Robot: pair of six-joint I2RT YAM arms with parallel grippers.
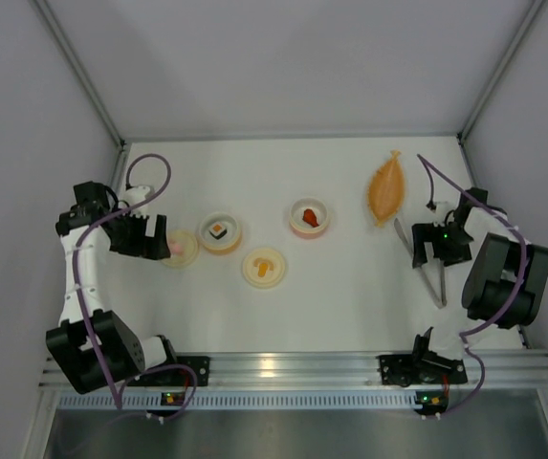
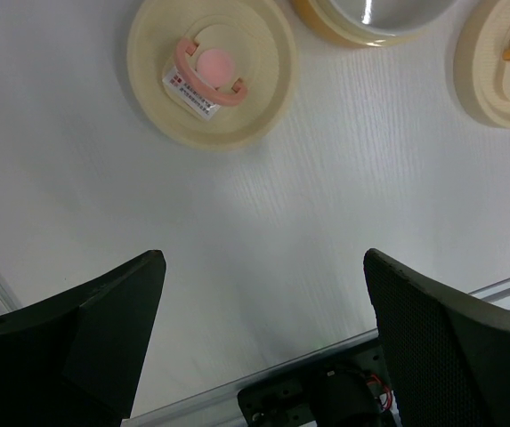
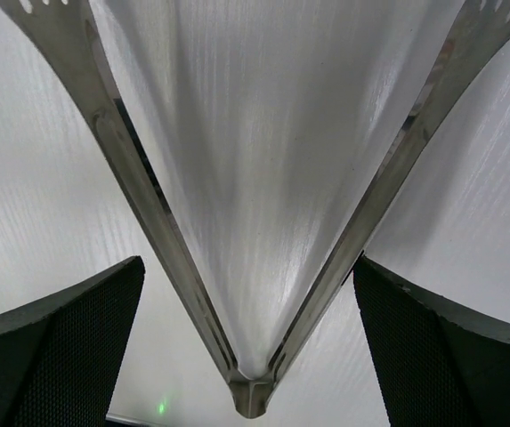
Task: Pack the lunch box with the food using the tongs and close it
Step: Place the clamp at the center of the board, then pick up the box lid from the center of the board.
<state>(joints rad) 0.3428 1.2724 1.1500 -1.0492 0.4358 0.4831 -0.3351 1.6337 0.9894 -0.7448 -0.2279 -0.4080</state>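
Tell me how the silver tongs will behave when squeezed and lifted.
The long slim silver metal tongs will probably spring back: two thin arms splay from one joined end. The polished surface looks slippery to grip. Lying flat on the white table, they seem unlikely to roll.

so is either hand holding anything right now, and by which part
Nothing is held. The right hand is open, straddling the tongs near their joined end without clamping them; the left hand is open with nothing in it.
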